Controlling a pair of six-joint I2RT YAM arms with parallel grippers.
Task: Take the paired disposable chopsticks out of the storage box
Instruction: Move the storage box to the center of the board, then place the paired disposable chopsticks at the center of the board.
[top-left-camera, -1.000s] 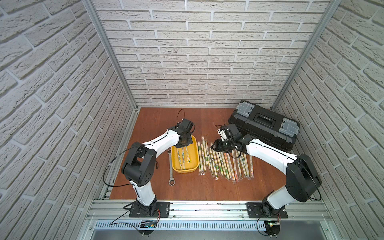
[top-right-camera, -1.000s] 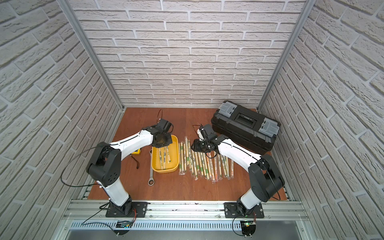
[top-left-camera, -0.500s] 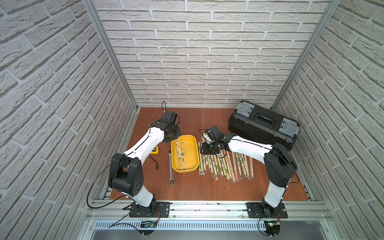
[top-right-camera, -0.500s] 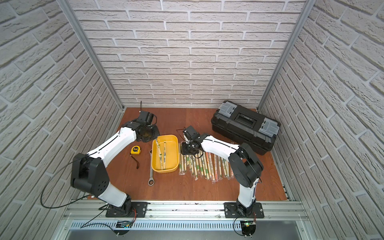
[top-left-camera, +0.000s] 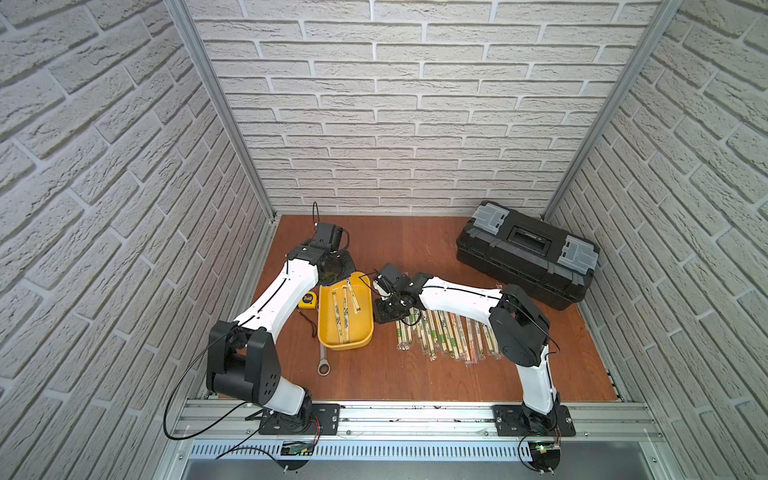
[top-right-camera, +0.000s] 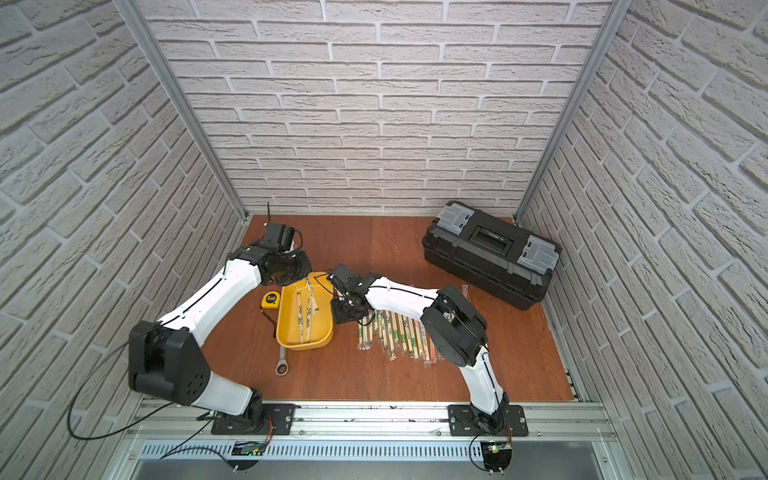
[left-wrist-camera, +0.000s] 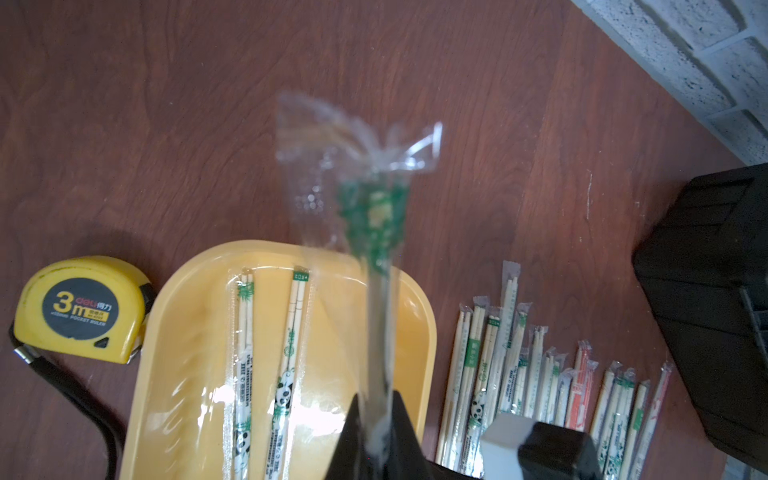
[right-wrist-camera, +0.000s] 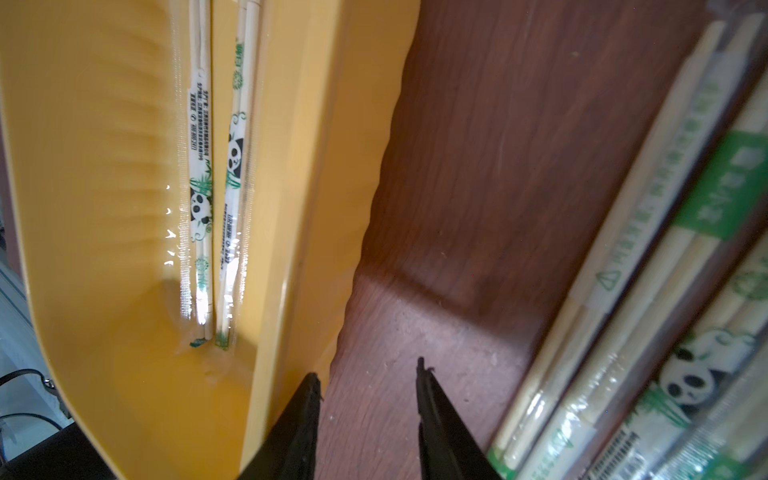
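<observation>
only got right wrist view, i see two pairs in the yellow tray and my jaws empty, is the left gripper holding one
Observer: Yes, the left gripper is shut on a third pair in a green-printed sleeve.
Operator: is it out of the tray yet
Observer: No, in both top views that pair slants over the far half of the tray.
Operator: anything on the tray's other side
Observer: A silver wrench lies on the table by its near left corner.
</observation>
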